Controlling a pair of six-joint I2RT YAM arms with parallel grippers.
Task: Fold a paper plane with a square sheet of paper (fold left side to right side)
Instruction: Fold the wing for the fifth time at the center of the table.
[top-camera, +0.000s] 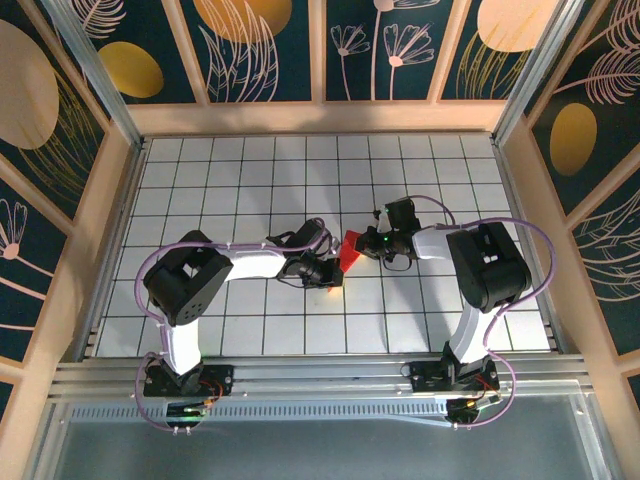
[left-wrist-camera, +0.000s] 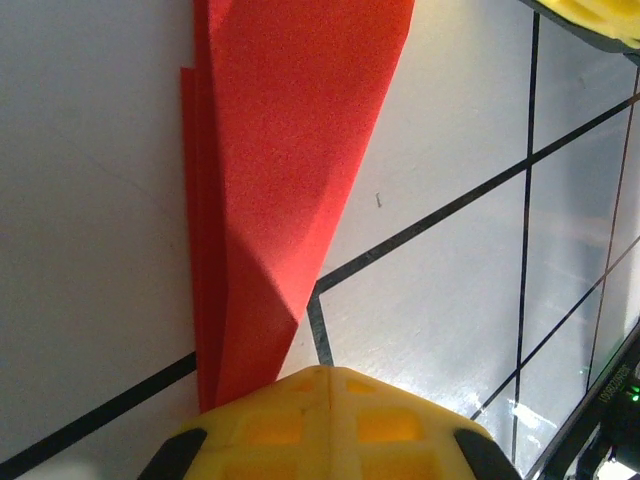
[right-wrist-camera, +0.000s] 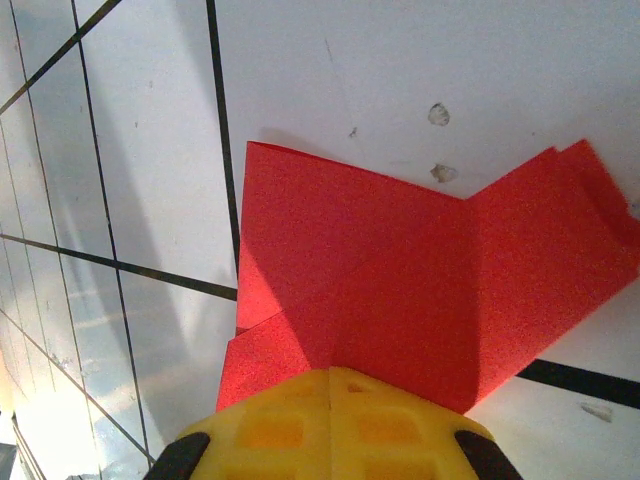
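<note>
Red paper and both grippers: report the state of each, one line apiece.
red paper: folded into creased, overlapping layers, pinched by both grippers.
left gripper: shut on the red paper.
right gripper: shut on the red paper.

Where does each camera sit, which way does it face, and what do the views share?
Top external: above and behind the arm bases, looking down on the white grid-tiled table; both arms show, the left gripper and right gripper meeting at the bright red folded paper sheet.
Left wrist: on the left arm, looking along its closed yellow fingers at the paper.
Right wrist: on the right arm, looking past its closed yellow fingers at the paper.
Shared: all three show the red paper on the tiles.
</note>
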